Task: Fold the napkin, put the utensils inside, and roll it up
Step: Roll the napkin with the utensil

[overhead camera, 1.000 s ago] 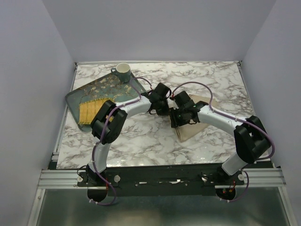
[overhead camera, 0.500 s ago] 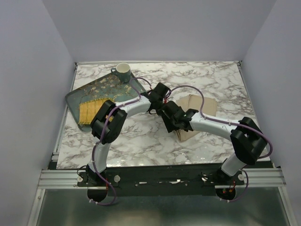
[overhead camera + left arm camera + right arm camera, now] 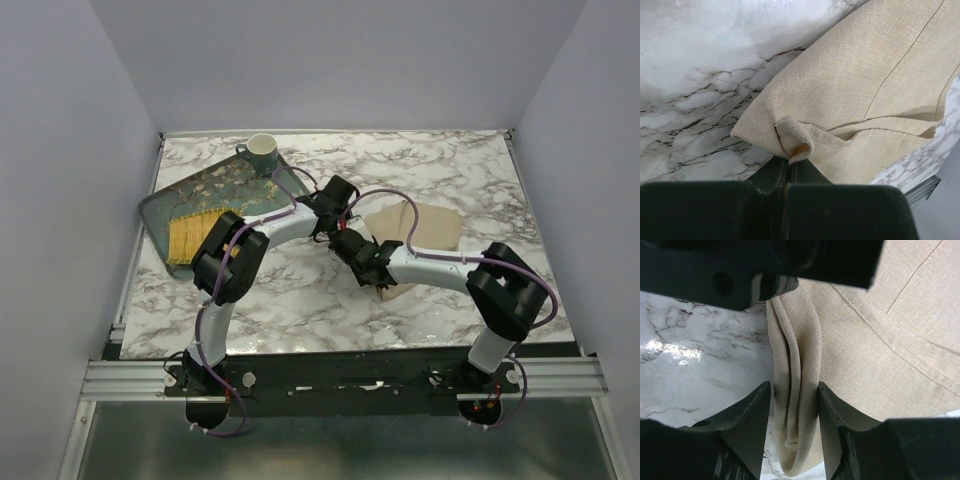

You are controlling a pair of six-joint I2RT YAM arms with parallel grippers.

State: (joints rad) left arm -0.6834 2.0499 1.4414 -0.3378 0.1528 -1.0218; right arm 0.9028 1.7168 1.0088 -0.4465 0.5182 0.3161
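Napkin: the beige napkin (image 3: 425, 225) lies right of centre in the overhead view, on the marble table (image 3: 290, 295). Its left part is bunched up where your two grippers meet.
Left gripper: your left gripper (image 3: 786, 167) is pinched closed on a curled corner of the napkin, low centre of its wrist view.
Right gripper: your right gripper (image 3: 792, 410) has its jaws partway apart, astride a pleated fold that fills the gap. You cannot tell whether they press it.
Spacing: grippers just beside each other; the left one's dark body crosses the top of the right wrist view.
Upper left, overhead: floral tray (image 3: 160, 208) carrying a yellow woven mat (image 3: 188, 238); cup (image 3: 262, 150) at its far corner.
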